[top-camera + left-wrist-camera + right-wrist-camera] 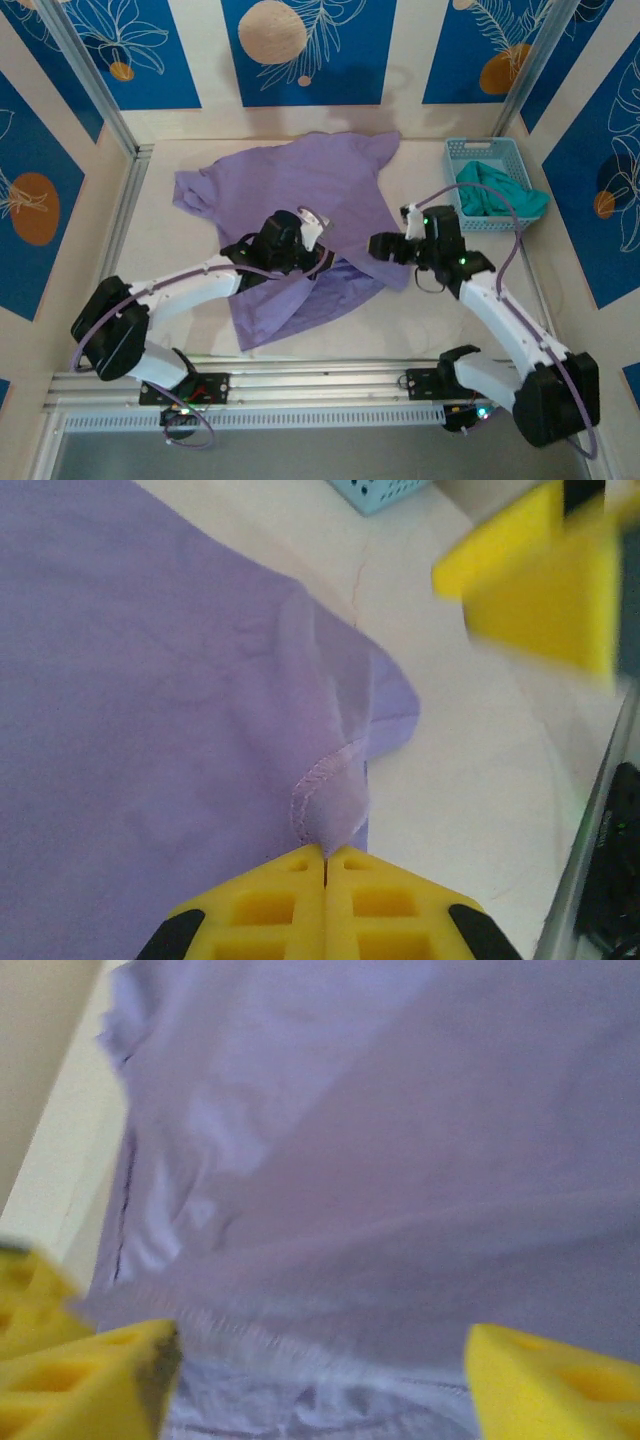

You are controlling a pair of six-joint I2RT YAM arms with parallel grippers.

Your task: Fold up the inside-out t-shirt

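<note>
Top view: the lavender inside-out t-shirt [290, 190] lies spread on the table [160, 240], with the left gripper [312, 228] over its middle and the right gripper [385, 247] at its right edge; 1 light-blue basket [452, 150] at the right rear holds a teal garment [500, 195] that spills over the rim. Left wrist: the 2 yellow fingers [270, 905] are clenched on a stitched hem fold. Right wrist: the fingers [90, 1375] stand wide apart, released, with the shirt's hem just beyond them.

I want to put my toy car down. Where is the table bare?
Bare table lies left of the t-shirt, up to the side rail, and in front of it, between its hem, the right arm and the front rail. The middle is crowded: the left pincer pinches the shirt's hem and the right pincer hangs open beside it.
</note>
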